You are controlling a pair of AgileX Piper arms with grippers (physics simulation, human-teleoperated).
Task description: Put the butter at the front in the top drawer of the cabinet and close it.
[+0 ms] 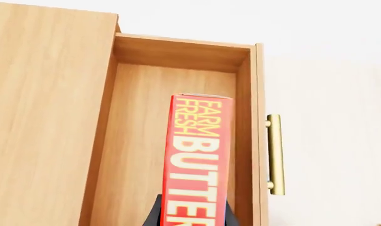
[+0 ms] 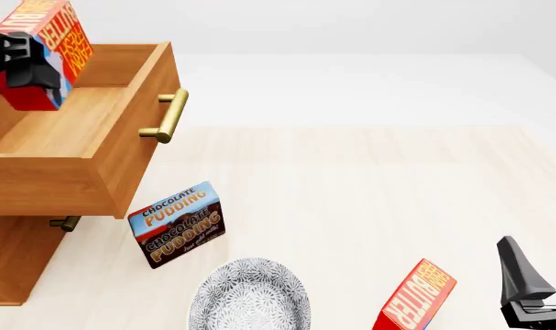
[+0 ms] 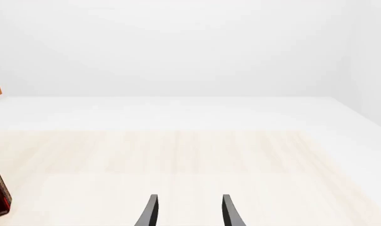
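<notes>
A red butter carton [image 1: 199,160] with orange-yellow lettering hangs over the inside of the open top drawer [image 1: 177,52], with my left gripper [image 1: 191,215] shut on its lower end. In the front view that butter [image 2: 60,38] and the left gripper [image 2: 28,69] are at the far left, above the pulled-out top drawer [image 2: 76,180] of the cabinet [image 2: 10,265]. A second, look-alike butter carton [image 2: 415,299] leans on the table at the front right. My right gripper [image 2: 539,275] is open just right of it, holding nothing; its fingers [image 3: 151,212] point at bare table.
The drawer's brass handle [image 2: 168,117] sticks out toward the table's middle; the lower drawer's handle [image 2: 65,223] shows beneath. A Chocolate Pudding box [image 2: 179,223] stands beside the cabinet, and a grey patterned plate [image 2: 250,297] lies at the front.
</notes>
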